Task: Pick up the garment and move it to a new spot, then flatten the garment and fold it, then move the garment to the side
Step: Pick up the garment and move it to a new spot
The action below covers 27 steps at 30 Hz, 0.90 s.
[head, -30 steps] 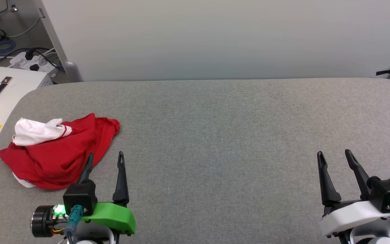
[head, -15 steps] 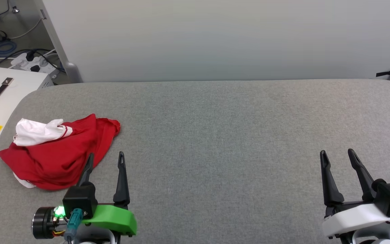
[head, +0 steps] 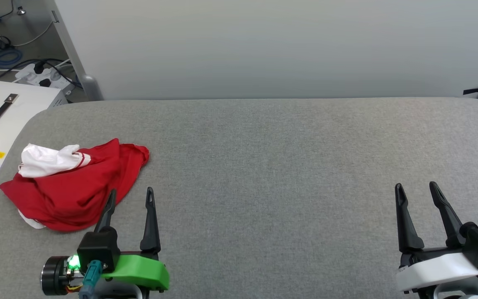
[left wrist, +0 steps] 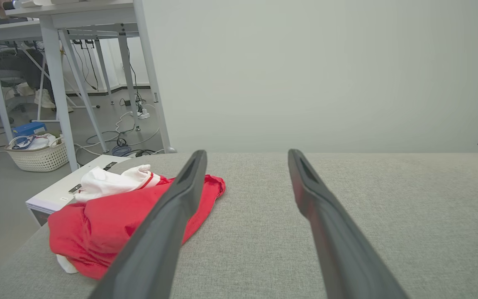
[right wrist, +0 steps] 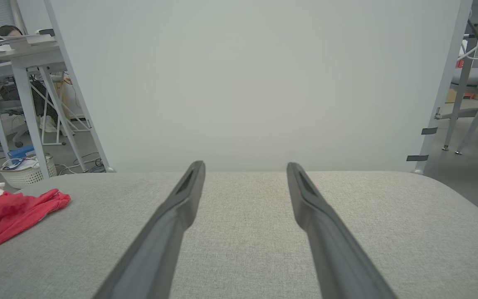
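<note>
The right end effector (right wrist: 244, 167) hangs over the grey worktop (right wrist: 239, 232), its two dark fingers (right wrist: 168, 224) spread wide with nothing between them. The garment (right wrist: 10, 211) lies crumpled at the worktop's left edge, red with a scrap of white at its far end, well apart from the fingers. A pale panel (right wrist: 243, 83) stands behind the worktop. Left of the panel is a desk (right wrist: 23, 58) with a person (right wrist: 8, 31) seated beyond it and a white basket (right wrist: 23, 173) below. At the right, metal legs (right wrist: 471, 104) stand on the floor (right wrist: 463, 174).
</note>
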Available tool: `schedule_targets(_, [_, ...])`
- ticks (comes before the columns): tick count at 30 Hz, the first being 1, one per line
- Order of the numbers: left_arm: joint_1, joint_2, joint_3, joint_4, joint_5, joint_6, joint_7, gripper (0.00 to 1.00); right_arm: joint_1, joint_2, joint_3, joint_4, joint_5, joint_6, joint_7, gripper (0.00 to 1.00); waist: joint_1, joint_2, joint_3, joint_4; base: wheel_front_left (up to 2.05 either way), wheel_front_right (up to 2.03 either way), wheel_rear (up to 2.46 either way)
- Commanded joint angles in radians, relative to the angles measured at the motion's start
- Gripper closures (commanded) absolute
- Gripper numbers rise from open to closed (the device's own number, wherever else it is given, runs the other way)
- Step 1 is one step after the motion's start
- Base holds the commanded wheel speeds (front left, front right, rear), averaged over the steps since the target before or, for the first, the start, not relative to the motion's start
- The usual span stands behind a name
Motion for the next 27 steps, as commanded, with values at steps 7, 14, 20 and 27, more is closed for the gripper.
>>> schedule_targets(7, [0.004,-0.004,0.007,0.003,-0.001,0.024,-0.026,0.0,0.019,-0.001,0.007,-0.016,0.012,0.0,-0.024,0.0,0.0,0.0,0.01,0.032,0.0,0.0,0.0])
schedule_targets(14, [-0.001,-0.004,0.02,0.003,-0.003,0.04,-0.04,0.0,0.018,-0.001,0.015,-0.019,0.012,0.0,-0.038,0.0,0.0,0.0,0.024,0.091,0.0,0.0,0.0])
schedule_targets(20, [-0.003,-0.004,0.035,0.004,-0.013,0.049,-0.052,0.0,0.018,-0.001,0.016,-0.019,0.008,0.0,-0.05,0.0,0.0,0.0,0.033,0.159,0.0,0.0,0.0])
schedule_targets(27, [-0.006,-0.005,0.046,0.007,-0.027,0.057,-0.067,0.0,0.013,-0.001,0.027,-0.02,-0.002,-0.001,-0.065,0.0,0.0,0.0,0.045,0.245,0.0,0.0,0.0])
